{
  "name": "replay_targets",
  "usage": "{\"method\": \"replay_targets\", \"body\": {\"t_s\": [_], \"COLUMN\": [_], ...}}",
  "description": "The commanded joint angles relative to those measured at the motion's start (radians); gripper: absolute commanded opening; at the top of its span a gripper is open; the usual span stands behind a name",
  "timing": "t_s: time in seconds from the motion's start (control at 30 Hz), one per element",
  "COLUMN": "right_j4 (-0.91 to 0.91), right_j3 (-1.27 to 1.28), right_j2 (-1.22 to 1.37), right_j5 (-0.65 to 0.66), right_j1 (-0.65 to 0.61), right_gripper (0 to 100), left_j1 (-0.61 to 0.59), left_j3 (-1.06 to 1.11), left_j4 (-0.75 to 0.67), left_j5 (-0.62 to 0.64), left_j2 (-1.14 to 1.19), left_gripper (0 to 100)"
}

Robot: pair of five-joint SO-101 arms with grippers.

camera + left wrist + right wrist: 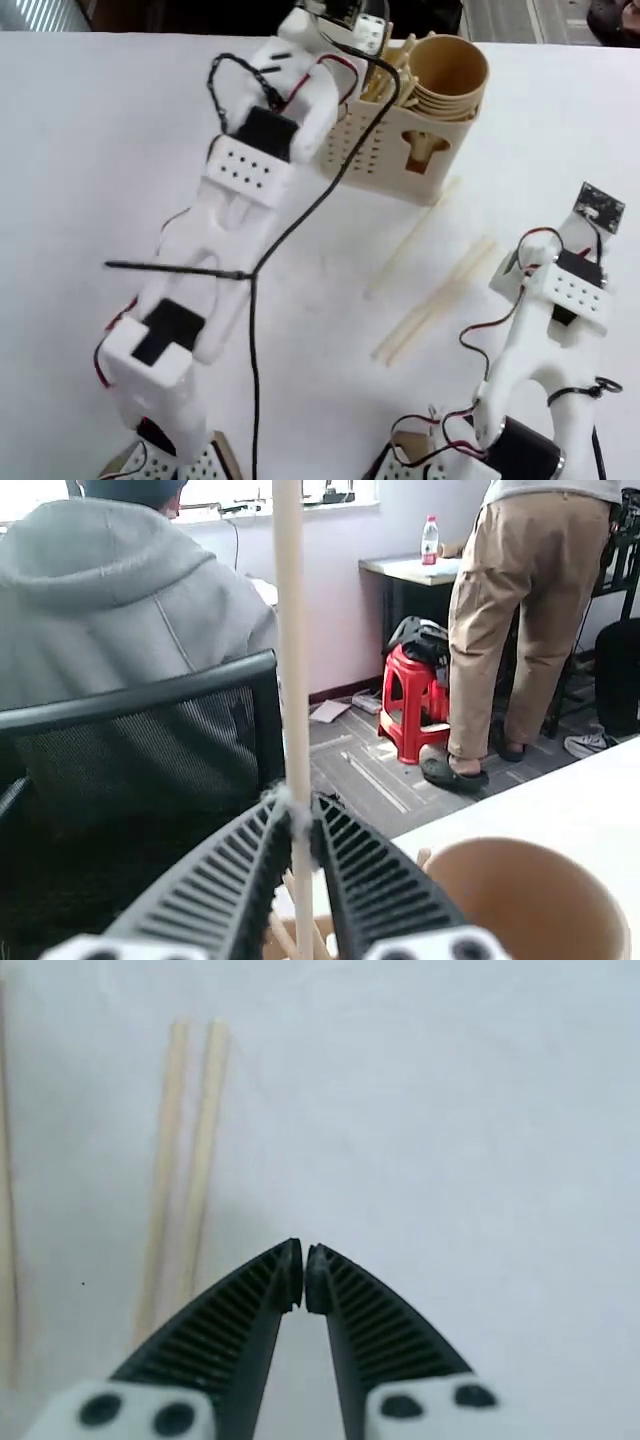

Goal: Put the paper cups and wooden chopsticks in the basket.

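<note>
My left gripper is shut on one wooden chopstick that stands upright, above the chopsticks in the basket, left of the paper cups. From above, the left arm stretches to the cream basket at the back. The basket holds stacked paper cups and several chopsticks. A single chopstick and a pair of chopsticks lie on the white table in front of the basket. My right gripper is shut on nothing, low over the table beside the pair of chopsticks.
The right arm stands at the table's near right, the left arm's base at the near left. A black cable runs along the left arm. A third chopstick lies farther off in the right wrist view.
</note>
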Motion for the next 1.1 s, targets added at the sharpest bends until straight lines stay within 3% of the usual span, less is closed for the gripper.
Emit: {"method": "replay_targets", "body": {"t_s": [0.0,0.27,0.4,0.57,0.87,1.07], "right_j4": [-0.021,-0.019,-0.016,-0.016,-0.015,0.064], "right_j3": [-0.005,-0.005,-0.005,-0.006,-0.075,-0.126], "right_j2": [-0.031,-0.031,-0.031,-0.038,-0.041,-0.041], "right_j5": [-0.011,-0.011,-0.011,-0.011,-0.094,-0.095], "right_j1": [0.008,0.008,0.008,0.028,0.162,0.159], "right_gripper": [1.9,1.9,1.9,1.9,1.9,1.9], "left_j1": [-0.004,-0.004,-0.005,0.008,0.142,0.211], "left_j3": [-0.057,-0.058,-0.078,-0.163,-0.186,-0.186], "left_j4": [-0.025,0.152,0.241,0.497,0.881,1.056], "left_j5": [0.014,0.098,0.097,0.051,-0.107,-0.120], "left_j2": [0.064,0.110,0.091,-0.004,-0.183,-0.240], "left_gripper": [4,21,22,22,22,22]}}
